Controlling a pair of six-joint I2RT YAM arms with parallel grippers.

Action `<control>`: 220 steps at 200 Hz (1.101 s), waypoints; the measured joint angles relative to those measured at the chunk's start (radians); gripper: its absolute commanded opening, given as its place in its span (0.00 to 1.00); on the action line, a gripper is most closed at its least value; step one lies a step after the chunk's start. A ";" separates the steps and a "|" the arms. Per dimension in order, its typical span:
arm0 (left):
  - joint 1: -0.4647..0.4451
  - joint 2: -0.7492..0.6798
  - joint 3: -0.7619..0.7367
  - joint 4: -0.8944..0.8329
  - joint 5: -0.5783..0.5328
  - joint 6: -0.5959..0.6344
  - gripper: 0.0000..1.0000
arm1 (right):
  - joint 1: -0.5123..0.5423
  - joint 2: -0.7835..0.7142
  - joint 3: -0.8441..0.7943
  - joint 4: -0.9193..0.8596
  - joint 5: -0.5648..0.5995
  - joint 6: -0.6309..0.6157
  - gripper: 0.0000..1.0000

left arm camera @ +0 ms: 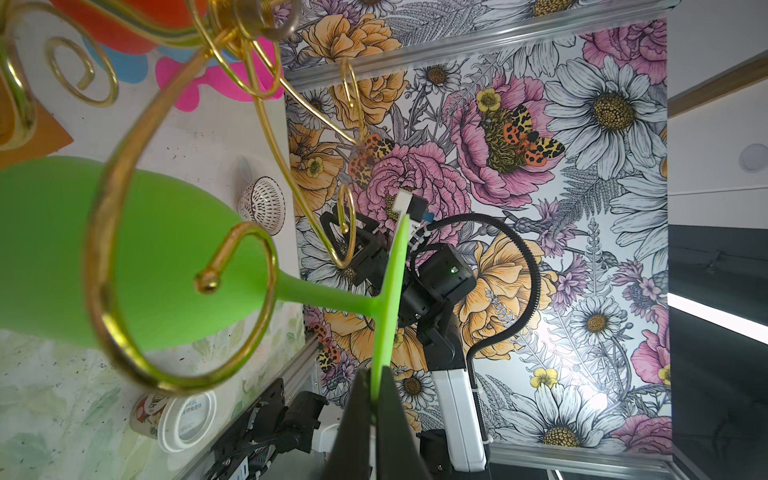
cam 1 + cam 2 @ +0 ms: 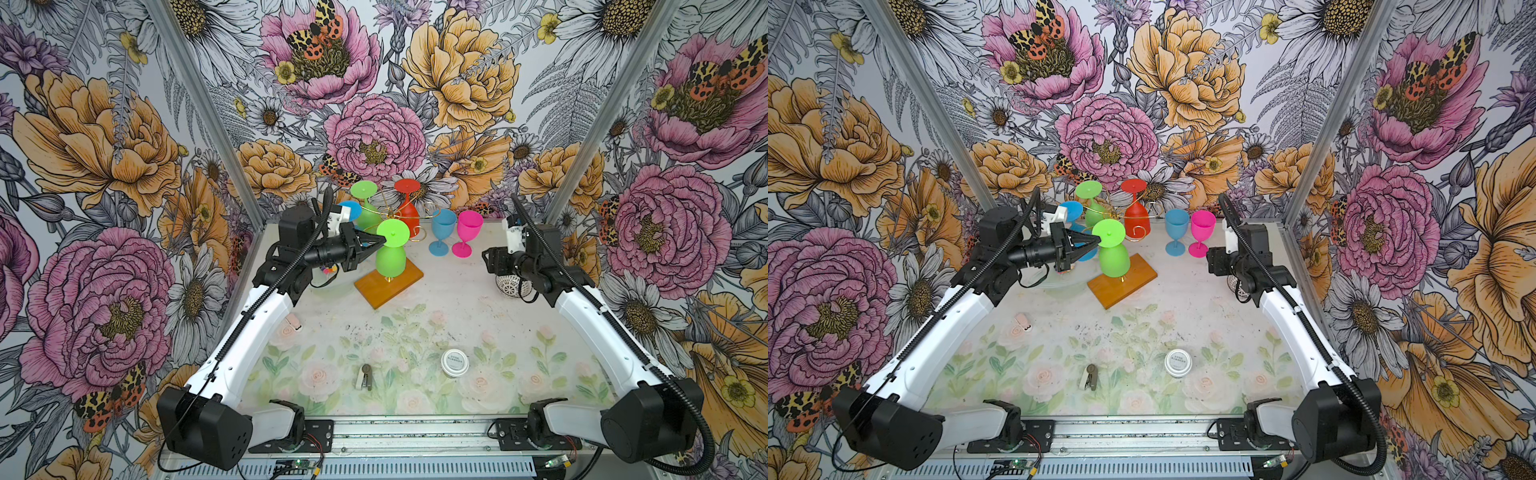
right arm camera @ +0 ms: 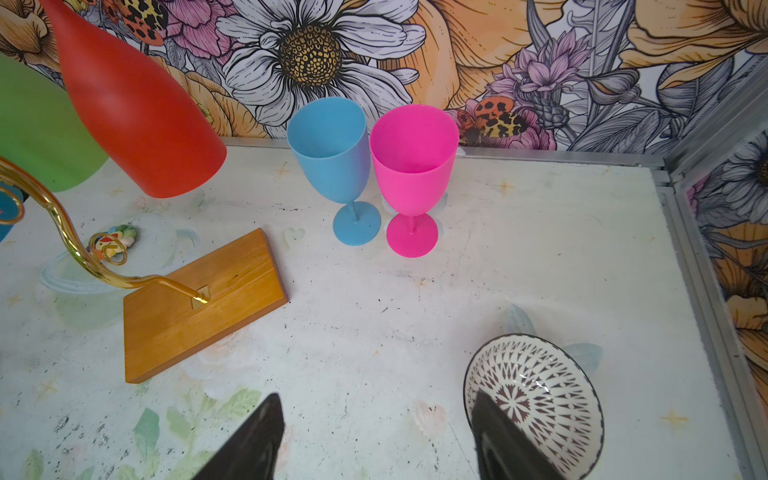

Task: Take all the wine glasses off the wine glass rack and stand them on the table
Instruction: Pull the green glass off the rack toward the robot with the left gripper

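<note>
**Green glass clamped by its foot at the rack**

A matte green wine glass (image 2: 390,259) is seen inverted at a front scroll of the gold-wire wine glass rack (image 2: 376,291), above its wooden base. Bare table (image 2: 436,299) is left before the base, and 2 upright glasses (image 2: 442,232) are stood rightward. The foot's rim is pinched between the left gripper's (image 2: 383,240) jaws. The right gripper (image 3: 376,397) is held apart, empty.

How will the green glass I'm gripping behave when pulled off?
The green glass looks matte plastic: probably light, not fragile. Pinched only at its thin foot edge by the left gripper, it may swing or flex. Its bowl is close to a gold curl of the rack, so it could snag.
</note>
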 measured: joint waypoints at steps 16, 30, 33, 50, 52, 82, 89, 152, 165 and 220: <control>0.000 -0.019 0.000 -0.007 0.018 0.018 0.00 | 0.000 0.000 0.000 0.000 -0.003 0.000 0.72; 0.000 -0.034 -0.006 -0.009 0.031 0.034 0.00 | 0.000 0.000 0.000 0.000 -0.005 0.003 0.72; -0.001 -0.035 -0.008 -0.010 0.033 0.040 0.00 | 0.000 0.000 0.000 0.000 -0.006 0.004 0.72; -0.002 -0.051 -0.021 -0.023 0.046 0.069 0.00 | 0.001 0.000 0.000 0.000 -0.010 0.011 0.72; -0.003 -0.053 -0.023 -0.024 0.047 0.072 0.00 | 0.002 0.000 0.000 0.000 -0.010 0.012 0.72; -0.022 -0.063 -0.027 -0.076 0.052 0.158 0.00 | 0.009 0.000 0.000 0.000 -0.027 0.028 0.72; -0.030 -0.066 -0.029 -0.085 0.051 0.182 0.00 | 0.011 0.000 0.000 0.000 -0.034 0.035 0.72; -0.177 -0.124 -0.036 -0.171 -0.068 0.476 0.00 | 0.031 0.000 0.002 -0.016 -0.069 0.075 0.71; -0.214 -0.144 -0.047 -0.176 -0.109 0.548 0.00 | 0.034 0.000 0.007 -0.037 -0.069 0.080 0.71; -0.394 -0.219 -0.127 -0.179 -0.308 0.869 0.00 | 0.051 0.027 0.145 -0.193 -0.061 0.111 0.71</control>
